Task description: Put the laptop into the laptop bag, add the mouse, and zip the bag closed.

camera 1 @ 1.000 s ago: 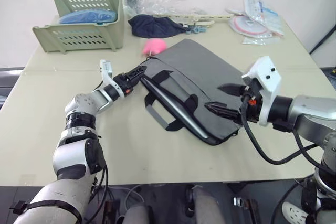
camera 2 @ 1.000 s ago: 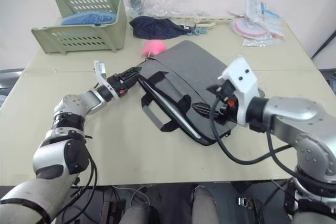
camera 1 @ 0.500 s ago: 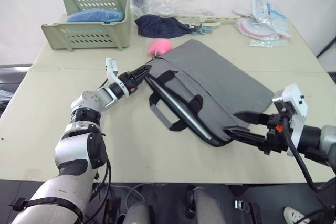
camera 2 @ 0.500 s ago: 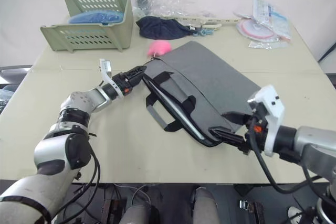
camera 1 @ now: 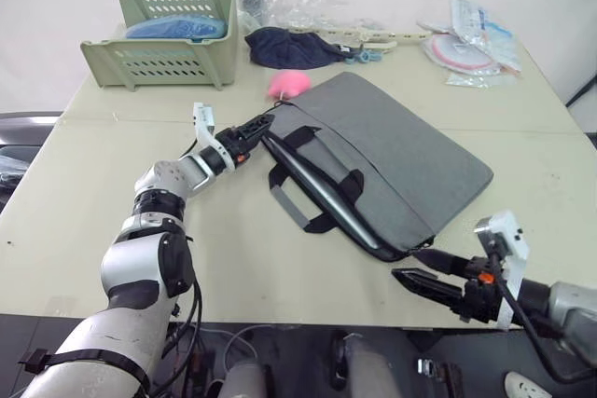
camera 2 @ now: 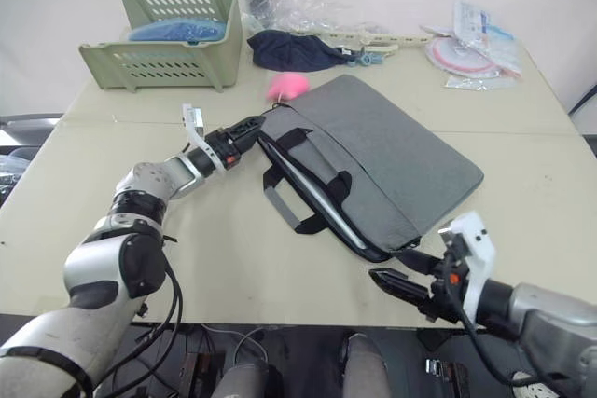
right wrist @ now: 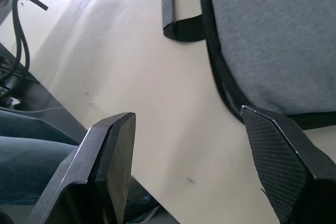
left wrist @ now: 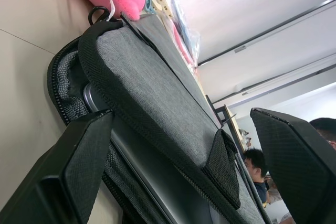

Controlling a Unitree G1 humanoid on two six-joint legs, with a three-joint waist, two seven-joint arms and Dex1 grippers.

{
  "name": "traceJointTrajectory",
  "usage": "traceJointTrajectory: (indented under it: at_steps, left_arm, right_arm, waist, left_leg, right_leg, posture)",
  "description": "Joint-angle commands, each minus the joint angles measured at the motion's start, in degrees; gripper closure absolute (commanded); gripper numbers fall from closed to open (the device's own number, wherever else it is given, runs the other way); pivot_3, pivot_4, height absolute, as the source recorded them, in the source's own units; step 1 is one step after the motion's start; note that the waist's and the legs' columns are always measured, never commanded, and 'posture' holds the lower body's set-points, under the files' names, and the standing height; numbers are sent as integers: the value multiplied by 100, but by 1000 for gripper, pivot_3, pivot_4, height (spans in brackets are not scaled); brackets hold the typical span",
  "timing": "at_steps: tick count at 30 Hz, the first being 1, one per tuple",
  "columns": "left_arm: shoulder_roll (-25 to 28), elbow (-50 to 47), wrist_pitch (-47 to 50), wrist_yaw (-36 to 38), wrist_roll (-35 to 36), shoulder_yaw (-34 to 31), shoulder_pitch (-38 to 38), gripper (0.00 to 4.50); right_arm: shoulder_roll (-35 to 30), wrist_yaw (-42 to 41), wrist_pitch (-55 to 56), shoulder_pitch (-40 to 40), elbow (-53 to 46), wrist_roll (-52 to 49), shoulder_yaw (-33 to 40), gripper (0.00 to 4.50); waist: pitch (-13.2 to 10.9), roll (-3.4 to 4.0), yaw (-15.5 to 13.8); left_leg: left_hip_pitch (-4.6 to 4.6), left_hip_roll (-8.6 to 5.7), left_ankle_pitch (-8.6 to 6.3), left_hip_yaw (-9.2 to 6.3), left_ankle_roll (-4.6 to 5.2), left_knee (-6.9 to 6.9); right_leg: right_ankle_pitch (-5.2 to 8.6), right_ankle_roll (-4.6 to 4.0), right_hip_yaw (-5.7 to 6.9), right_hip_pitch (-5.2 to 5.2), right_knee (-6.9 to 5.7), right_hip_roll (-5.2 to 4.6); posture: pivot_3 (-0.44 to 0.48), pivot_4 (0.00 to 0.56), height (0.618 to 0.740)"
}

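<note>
The grey laptop bag (camera 1: 401,151) lies flat mid-table, its zipper mouth open toward me and both black handles (camera 1: 308,198) spread out. Inside the mouth shows the silver edge of the laptop (camera 1: 328,204), also seen in the left wrist view (left wrist: 131,145). My left gripper (camera 1: 259,125) is open at the bag's far-left corner, one finger on each side of that corner (left wrist: 105,40). My right gripper (camera 1: 424,269) is open and empty, low over the table's front edge just off the bag's near corner (right wrist: 236,98). The mouse is out of view.
A pink fluffy blob (camera 1: 289,84) touches the bag's far corner. Behind it lie a dark navy cloth bundle (camera 1: 289,46), a green basket (camera 1: 163,48), clear plastic wrap (camera 1: 298,6) and packets (camera 1: 466,44). A person (left wrist: 257,163) shows far off.
My right gripper has pulled back off the bag toward the table's front edge and dropped lower, still open. My left gripper has stayed at the bag's corner. The camera has shifted slightly.
</note>
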State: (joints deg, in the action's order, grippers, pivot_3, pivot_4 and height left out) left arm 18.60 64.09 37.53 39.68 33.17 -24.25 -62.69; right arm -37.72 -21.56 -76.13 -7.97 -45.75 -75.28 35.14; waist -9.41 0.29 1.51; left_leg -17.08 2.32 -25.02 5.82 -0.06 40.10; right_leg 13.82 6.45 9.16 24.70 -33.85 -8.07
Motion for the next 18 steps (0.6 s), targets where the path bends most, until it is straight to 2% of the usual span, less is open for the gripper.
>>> traceJointTrajectory:
  at_steps: [1,8,18]
  left_arm:
    - [-20,59,-136,67,-31,-71,-193,0]
    - [-103,263,-282,21,14,-160,-248,0]
    - [-228,519,-493,-4,-39,-249,-392,0]
  right_arm:
    - [63,359,476,-314,-47,-323,-41,956]
    - [-128,508,1038,-950,140,-491,-107,956]
    - [-349,775,1580,-1059,182,-563,-498,956]
  waist:
    - [0,0,-4]
    - [-1,-2,-11]
    - [-2,-4,-12]
  left_leg:
    - [0,0,0,-2,0,0]
    - [0,0,0,-2,1,0]
    - [-1,0,-1,-2,2,-1]
  right_leg:
    - [0,0,2,-1,1,0]
    - [0,0,2,-5,6,0]
    - [0,0,2,-8,9,0]
  posture:
    - [0,150,740]
    - [0,150,740]
    - [0,150,740]
